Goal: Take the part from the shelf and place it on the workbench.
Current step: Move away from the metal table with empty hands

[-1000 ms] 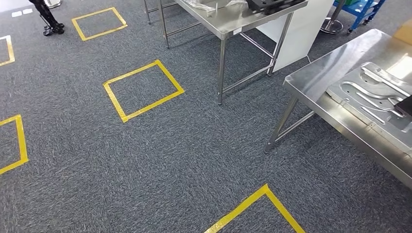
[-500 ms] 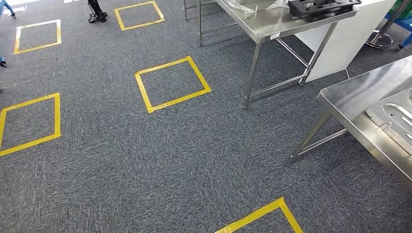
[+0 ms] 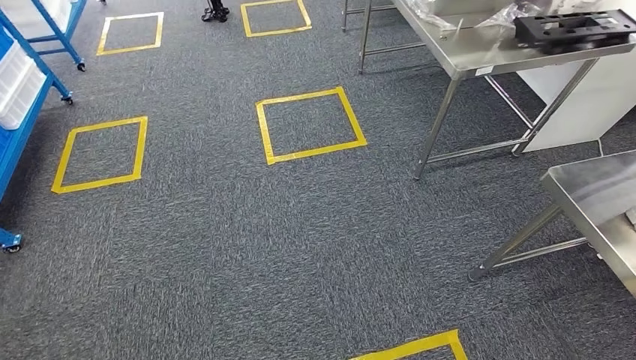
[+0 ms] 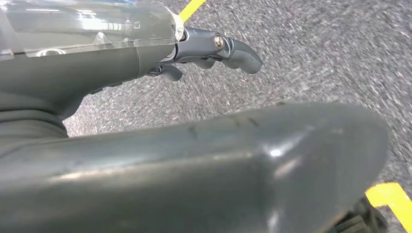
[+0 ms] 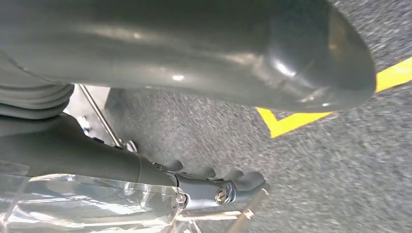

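Note:
A blue wheeled shelf (image 3: 54,31) carrying white bins (image 3: 15,82) stands at the left edge of the head view. The steel workbench (image 3: 592,195) shows one corner at the lower right, with a sliver of a pale metal piece at its far edge. In the left wrist view my left hand (image 4: 145,150) hangs over the carpet, its dark fingers (image 4: 235,51) apart and holding nothing. My right hand (image 5: 170,53) hangs the same way, its fingers (image 5: 228,187) loose and empty above the carpet.
A second steel table (image 3: 487,49) at the upper right carries a black fixture (image 3: 574,28) and crumpled plastic wrap. Yellow tape squares (image 3: 309,126) mark the grey carpet between shelf and tables. A white panel (image 3: 592,105) stands behind that table's legs.
The camera has swung to the left: the tables and tape squares slid right across the picture, the workbench nearly left it, and the blue shelf came in at the left.

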Available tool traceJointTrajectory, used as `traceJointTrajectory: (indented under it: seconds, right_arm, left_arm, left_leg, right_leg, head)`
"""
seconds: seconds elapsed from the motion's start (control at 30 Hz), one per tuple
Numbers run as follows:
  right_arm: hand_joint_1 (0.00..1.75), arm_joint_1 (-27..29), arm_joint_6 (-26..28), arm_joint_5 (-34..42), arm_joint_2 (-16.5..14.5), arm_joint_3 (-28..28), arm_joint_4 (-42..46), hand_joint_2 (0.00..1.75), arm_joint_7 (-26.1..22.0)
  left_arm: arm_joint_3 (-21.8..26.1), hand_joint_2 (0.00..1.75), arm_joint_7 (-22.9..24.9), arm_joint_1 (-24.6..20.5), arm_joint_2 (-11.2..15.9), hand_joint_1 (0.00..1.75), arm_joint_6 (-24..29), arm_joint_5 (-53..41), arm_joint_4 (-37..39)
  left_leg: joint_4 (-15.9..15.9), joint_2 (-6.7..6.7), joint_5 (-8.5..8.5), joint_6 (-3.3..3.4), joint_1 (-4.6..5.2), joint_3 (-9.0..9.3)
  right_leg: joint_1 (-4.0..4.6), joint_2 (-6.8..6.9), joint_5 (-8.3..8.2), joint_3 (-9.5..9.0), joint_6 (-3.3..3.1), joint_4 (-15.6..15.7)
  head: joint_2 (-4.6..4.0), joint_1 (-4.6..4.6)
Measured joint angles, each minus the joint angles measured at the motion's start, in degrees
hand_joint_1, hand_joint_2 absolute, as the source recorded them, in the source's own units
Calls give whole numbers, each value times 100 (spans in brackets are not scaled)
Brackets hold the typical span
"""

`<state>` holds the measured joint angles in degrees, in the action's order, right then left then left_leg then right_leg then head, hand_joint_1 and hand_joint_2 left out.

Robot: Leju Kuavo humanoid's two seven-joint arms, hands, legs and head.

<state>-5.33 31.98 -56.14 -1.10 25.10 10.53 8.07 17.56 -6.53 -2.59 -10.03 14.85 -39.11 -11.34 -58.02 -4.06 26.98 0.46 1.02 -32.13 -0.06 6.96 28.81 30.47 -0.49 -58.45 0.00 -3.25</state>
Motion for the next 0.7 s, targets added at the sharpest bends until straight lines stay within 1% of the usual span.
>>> traceJointTrajectory:
  seconds: [0.03,0.07,0.1,0.13,0.17,0.2,0.23,0.27,0.3,0.33,0.37,0.4,0.43,0.47,0.5,0.53,0.57,0.6,0.63,0.67,0.7]
  right_arm:
    - [0,-14,-5,-15,-16,2,3,0,6]
    - [0,-23,-10,-27,-29,3,7,0,13]
    - [0,-28,-14,-36,-37,3,9,0,21]
    - [0,-23,-16,-41,-39,4,11,0,28]
    - [0,-10,-16,-40,-38,4,11,0,32]
    - [0,5,-16,-36,-38,5,11,0,34]
    - [0,18,-16,-31,-38,5,11,0,33]
    - [0,26,-16,-27,-38,5,10,0,31]
    - [0,29,-17,-23,-38,5,10,0,28]
    - [0,31,-19,-21,-38,4,9,0,22]
    - [0,34,-20,-19,-38,4,9,0,15]
    - [0,39,-24,-17,-38,3,8,0,7]
    - [0,38,-29,-21,-38,3,8,0,-4]
    - [0,35,-39,-26,-38,3,7,0,-12]
    - [0,24,-54,-34,-38,3,7,0,-20]
    - [0,13,-70,-42,-39,3,7,0,-28]
    - [0,5,-88,-49,-39,3,8,0,-37]
    - [0,0,-99,-57,-39,4,8,0,-46]
    - [0,1,-106,-63,-39,4,9,0,-56]
    - [0,4,-109,-72,-38,4,9,0,-63]
    - [0,6,-121,-85,-38,4,9,0,-68]
  left_arm:
    - [3,0,-5,8,1,0,-2,-5,0]
    - [5,0,-14,17,3,0,-1,-10,0]
    - [7,0,-30,21,4,0,2,-15,0]
    - [8,0,-53,16,2,0,5,-15,0]
    - [9,0,-80,7,1,0,8,-13,0]
    - [11,0,-110,-1,-2,0,9,-6,0]
    - [15,0,-138,-5,-3,0,9,2,0]
    - [22,0,-163,-2,-4,0,7,11,0]
    - [33,0,-185,1,-3,0,5,23,0]
    - [45,0,-205,1,-3,0,3,35,0]
    - [61,0,-226,-2,-3,0,1,45,0]
    - [78,0,-247,-15,-3,0,-2,55,0]
    - [92,0,-269,-29,-3,0,-5,62,0]
    - [104,0,-292,-41,-3,0,-13,73,0]
    - [115,0,-326,-51,-3,0,-26,96,0]
    - [129,0,-372,-53,-4,0,-40,128,0]
    - [149,0,-426,-52,-5,0,-55,171,0]
    - [175,0,-484,-56,-9,0,-69,215,0]
    - [205,0,-533,-67,-11,0,-78,256,0]
    - [234,0,-572,-81,-15,0,-87,290,0]
    - [264,0,-612,-96,-18,0,-110,338,0]
  left_leg:
    - [33,70,-29,30,-17,12]
    - [77,135,-62,57,-34,33]
    - [120,196,-100,88,-54,53]
    - [154,258,-133,113,-74,70]
    - [164,325,-146,127,-70,62]
    - [160,399,-155,137,-69,50]
    - [155,479,-157,139,-69,42]
    - [146,561,-158,137,-70,40]
    - [132,641,-155,130,-73,41]
    - [112,722,-148,116,-81,42]
    - [83,798,-136,92,-90,34]
    - [37,867,-118,57,-93,13]
    - [0,926,-106,18,-95,-14]
    - [-21,973,-101,-22,-97,-44]
    - [-27,1020,-105,-64,-102,-65]
    - [-19,1063,-112,-101,-113,-80]
    - [-47,1035,-91,-133,-120,-100]
    - [-164,940,-13,-160,-122,-156]
    - [-394,805,126,-180,-122,-262]
    - [-732,646,312,-196,-123,-417]
    - [-1126,546,499,-211,-126,-603]
  right_leg:
    - [-7,20,9,-13,33,-2]
    - [-15,-65,42,-15,66,-32]
    - [-23,-212,130,23,96,-142]
    - [-33,-396,279,123,119,-370]
    - [-41,-560,466,284,129,-708]
    - [-46,-635,644,475,135,-1090]
    - [-55,-663,741,635,143,-1402]
    - [-67,-672,725,719,151,-1542]
    - [-86,-679,593,697,161,-1460]
    - [-110,-707,376,576,172,-1169]
    - [-138,-804,170,412,181,-784]
    - [-151,-917,23,271,184,-447]
    - [-158,-1005,-57,180,176,-215]
    - [-151,-1064,-66,149,156,-120]
    - [-132,-1039,-64,151,123,-112]
    - [-133,-979,-75,151,81,-102]
    - [-129,-920,-88,144,37,-86]
    - [-129,-854,-98,141,-8,-69]
    - [-127,-784,-105,139,-45,-53]
    - [-110,-713,-102,140,-71,-49]
    - [-91,-639,-96,142,-88,-49]
  head:
    - [0,-1]
    - [0,0]
    - [0,1]
    - [0,1]
    - [0,2]
    - [0,2]
    - [0,1]
    - [0,1]
    - [0,1]
    - [0,1]
    - [0,1]
    - [0,1]
    - [0,1]
    - [0,1]
    - [0,1]
    - [0,1]
    - [0,1]
    - [0,1]
    - [0,0]
    - [0,0]
    - [0,0]
